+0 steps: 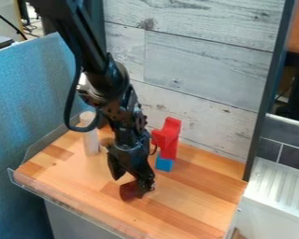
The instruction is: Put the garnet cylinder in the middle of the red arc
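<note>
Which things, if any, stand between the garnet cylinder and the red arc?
The gripper does, right at the garnet cylinder and on the side toward the red arc; the blue block sits at the arc's foot. The gripper hides part of the stretch, so I cannot rule out more.

Camera view of a wooden tabletop (195, 205), with places given relative to the blue block (164, 164): directly above the block rises a red upright part (169, 150), topped by the red arc (167, 130), and farther left stands 1 pale, upright cylinder (90, 135). The black arm (105, 70) descends from the upper left, its gripper (134, 182) hanging left of and nearer the viewer than the block, with the garnet cylinder (130, 191), tilted, at its lower end. Behind the block is a grey-white plank wall (195, 65); well to its right lies a white ribbed surface (278, 182).
</note>
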Controlling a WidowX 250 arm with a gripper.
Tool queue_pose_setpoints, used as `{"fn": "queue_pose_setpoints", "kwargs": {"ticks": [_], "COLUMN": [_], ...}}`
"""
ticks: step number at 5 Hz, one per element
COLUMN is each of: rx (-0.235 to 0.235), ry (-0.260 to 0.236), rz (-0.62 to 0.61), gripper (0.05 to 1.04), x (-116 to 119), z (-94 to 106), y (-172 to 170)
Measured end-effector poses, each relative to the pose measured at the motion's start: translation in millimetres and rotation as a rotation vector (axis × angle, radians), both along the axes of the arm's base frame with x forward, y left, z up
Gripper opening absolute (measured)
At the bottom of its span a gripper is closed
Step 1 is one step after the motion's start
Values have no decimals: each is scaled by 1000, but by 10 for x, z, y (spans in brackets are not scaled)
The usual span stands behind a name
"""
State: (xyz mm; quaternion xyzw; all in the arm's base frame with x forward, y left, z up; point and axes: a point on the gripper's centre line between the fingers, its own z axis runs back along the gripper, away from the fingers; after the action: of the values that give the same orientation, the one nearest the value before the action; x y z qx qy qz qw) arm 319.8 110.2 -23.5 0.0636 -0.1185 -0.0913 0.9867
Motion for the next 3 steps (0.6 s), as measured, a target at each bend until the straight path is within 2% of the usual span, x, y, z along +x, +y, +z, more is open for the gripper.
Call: {"fn": "queue_pose_setpoints", "kwargs": {"ticks": [2,3], "rx": [15,34], "ry": [12,20], "rz": [-6,10], "gripper": [1000,963], "x": [78,122], "z": [-143,-220], "y": [-80,-61]}}
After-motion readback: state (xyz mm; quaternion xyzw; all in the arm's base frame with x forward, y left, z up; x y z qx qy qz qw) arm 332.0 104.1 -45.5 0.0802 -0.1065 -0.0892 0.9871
